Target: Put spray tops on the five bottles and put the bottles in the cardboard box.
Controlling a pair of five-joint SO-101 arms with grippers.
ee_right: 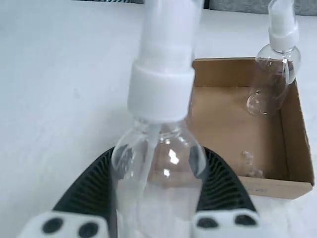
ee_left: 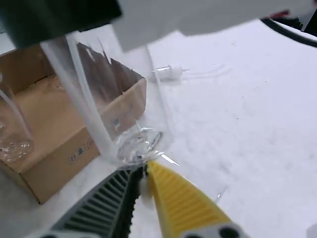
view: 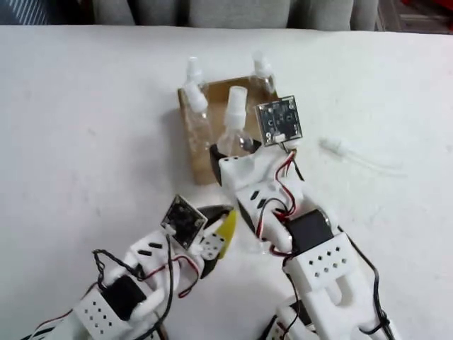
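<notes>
The right tool [ee_right: 156, 191] pinches a clear bottle [ee_right: 156, 163] at its shoulder, its black fingers [ee_right: 223, 183] hugging both sides. A white spray top [ee_right: 161, 84] sits on the neck. Seen from above, this bottle is at the 5 o'clock corner of the cardboard box [view: 198, 166], which holds other capped bottles [view: 197, 110]. The left tool [ee_left: 143, 173], at 6 o'clock from the box, has its tips pressed together, empty, just beside the held bottle's base. A loose spray top [view: 338, 147] lies on the bench [view: 85, 142] at 3 o'clock.

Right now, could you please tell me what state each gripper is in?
Left gripper: closed, holding nothing.
Right gripper: closed on a spray-topped bottle.
</notes>
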